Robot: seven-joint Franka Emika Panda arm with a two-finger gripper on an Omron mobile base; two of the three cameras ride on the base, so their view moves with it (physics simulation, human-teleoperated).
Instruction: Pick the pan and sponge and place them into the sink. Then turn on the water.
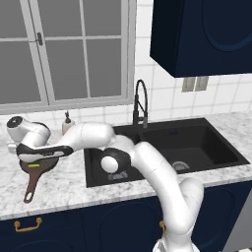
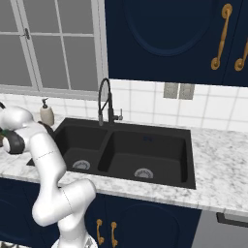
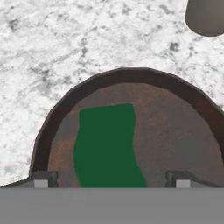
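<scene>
The dark brown pan (image 3: 179,131) lies on the marble counter left of the sink (image 1: 162,124), its long handle (image 1: 32,184) pointing toward the counter's front edge. Inside the pan rests the sponge (image 3: 107,146), green top up. My gripper (image 3: 111,181) hangs just above the pan and is open, one fingertip on each side of the sponge's near end and nothing between them. In the left base view my hand covers the far part of the pan (image 1: 48,166). The black faucet (image 1: 140,101) arches over the sink, and I see no stream of water.
A soap dispenser (image 1: 67,123) stands behind the pan near the window; a rounded grey-brown base (image 3: 205,17) close to the pan's rim looks like it. A dark blue wall cabinet (image 1: 202,34) hangs over the sink's right side. Marble counter (image 2: 223,164) continues right of the sink (image 2: 145,145).
</scene>
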